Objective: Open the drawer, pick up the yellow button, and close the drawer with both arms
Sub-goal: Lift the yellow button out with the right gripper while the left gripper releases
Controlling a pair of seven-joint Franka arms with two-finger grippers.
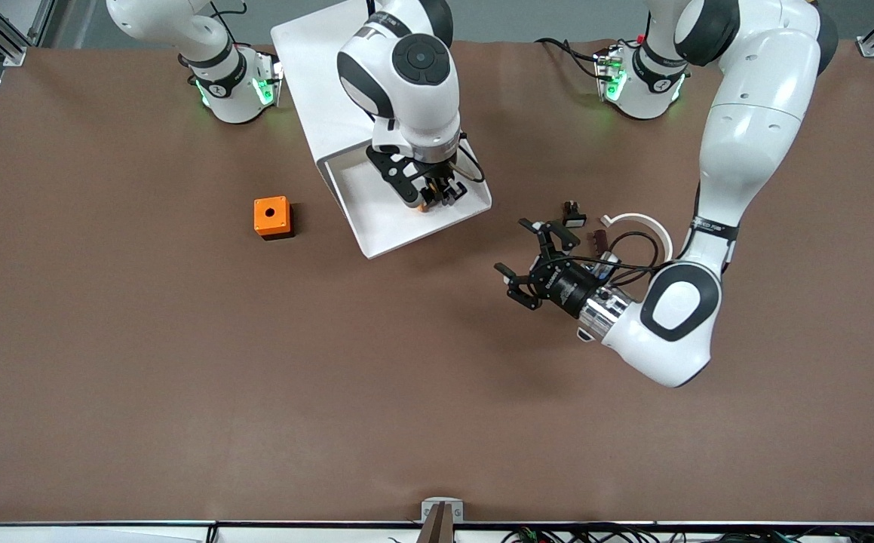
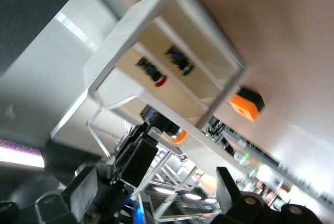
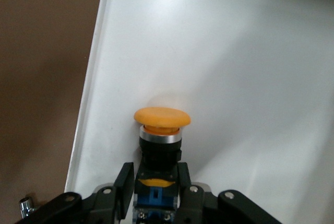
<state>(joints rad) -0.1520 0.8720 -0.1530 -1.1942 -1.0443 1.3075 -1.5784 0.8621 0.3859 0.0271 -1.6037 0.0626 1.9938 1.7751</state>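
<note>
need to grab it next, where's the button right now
The button sits in the open drawer, between the right claw's fingers, seen clearly in the right wrist view.

Right pincer (image 1: 430, 197) fills the open drawer (image 1: 376, 219); table around holds an orange box and small parts

no readable text, labels or numbers except the white lettering on the black gripper housing

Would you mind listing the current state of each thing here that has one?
drawer: pulled out of the cabinet, open.
button: in the drawer, gripped by its body.
right hand: down in the drawer, shut on the button.
left hand: open, holding nothing, above the table in front of the drawer.
lower compartments: open.
orange box: resting on the table, round hole facing up.
</note>
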